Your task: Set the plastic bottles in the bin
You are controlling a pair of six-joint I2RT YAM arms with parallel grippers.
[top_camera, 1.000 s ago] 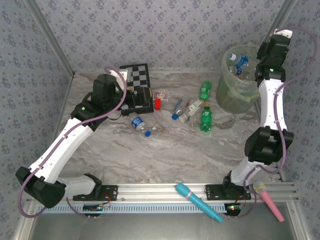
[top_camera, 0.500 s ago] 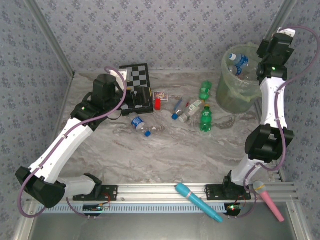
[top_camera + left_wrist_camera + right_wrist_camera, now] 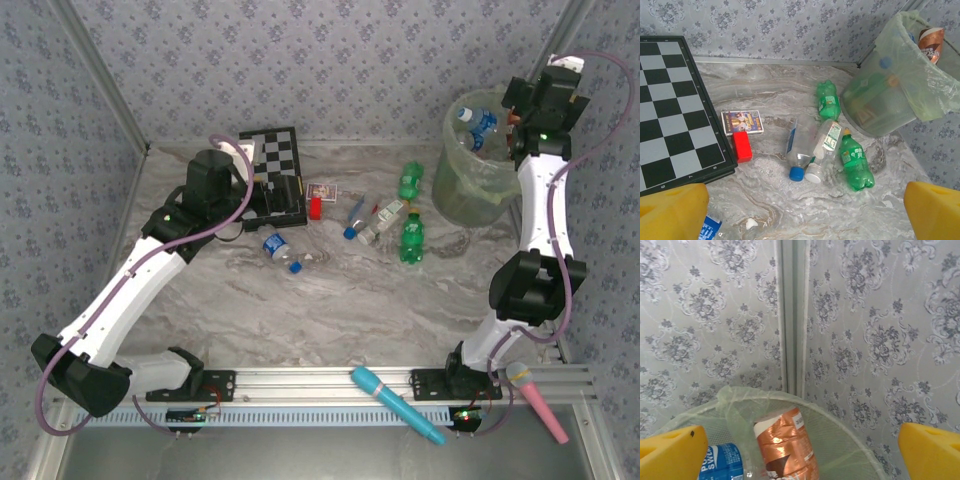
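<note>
Right wrist: your right gripper [image 3: 800, 452] wide, empty above bin [image 3: 837, 412]; brown bottle [image 3: 785, 445] inside, so drop looks done. Left gripper [image 3: 804, 212] wide too. Next, you fetch green bottle [image 3: 855, 160] beside bin, far-right of table [image 3: 765, 200].

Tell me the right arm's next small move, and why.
Probably lift the right gripper clear of the bin and swing toward the nearest green bottle on the table. Its jaws stand open and empty over the bin, and the brown bottle is already within its rim.

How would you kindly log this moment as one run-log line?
right claw: open above tall round green-bag-lined bin | brownish-orange plastic bottle: in bin | left claw: open, empty | five plastic bottles: on marble table
</note>
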